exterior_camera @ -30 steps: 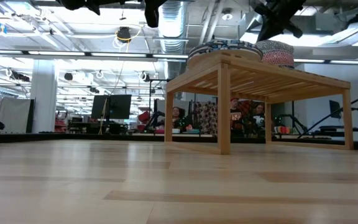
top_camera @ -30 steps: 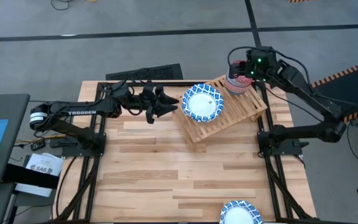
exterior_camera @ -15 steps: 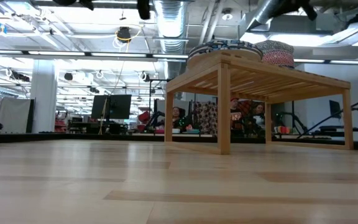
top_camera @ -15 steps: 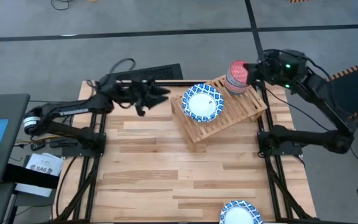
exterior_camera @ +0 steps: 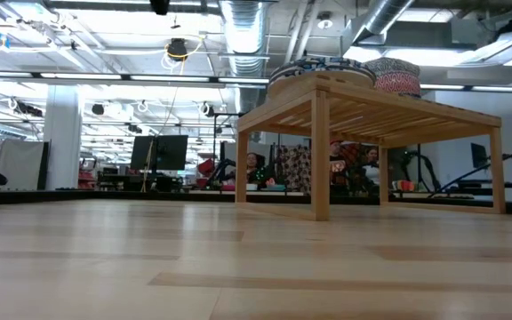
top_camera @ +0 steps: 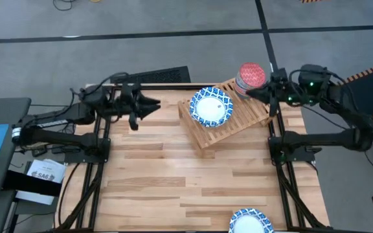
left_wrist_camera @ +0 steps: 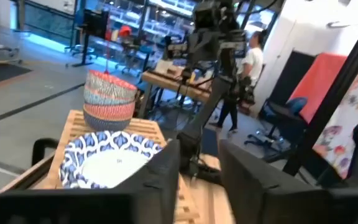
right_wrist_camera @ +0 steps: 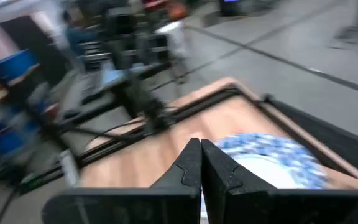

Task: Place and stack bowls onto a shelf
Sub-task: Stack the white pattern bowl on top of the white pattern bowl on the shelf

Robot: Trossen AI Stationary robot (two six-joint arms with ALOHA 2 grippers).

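Note:
The shelf (top_camera: 228,113), a low rack of light wooden slats, stands slanted on the table's far right part. On it rest a wide blue-and-white bowl (top_camera: 210,107) and a stack of small bowls (top_camera: 250,77) with a red one on top; the left wrist view shows the wide bowl (left_wrist_camera: 107,158) and the stack (left_wrist_camera: 109,99) side by side. My left gripper (top_camera: 153,103) hovers open left of the shelf, pointing at it. My right gripper (top_camera: 256,94) is shut and hangs just right of the stack, touching nothing.
Another blue-and-white bowl (top_camera: 251,222) lies at the table's near edge, right of the middle. A black grille-like panel (top_camera: 151,76) sits just beyond the far edge. Bare wooden tabletop (top_camera: 193,175) stretches between shelf and near edge. People show in the room behind (exterior_camera: 336,160).
My left gripper has drawn back from the wide bowl toward the table's left edge and risen. My right gripper has left the stack of small bowls, gone toward the near edge and tipped up from pointing down to nearly level. The bowls stay on the shelf.

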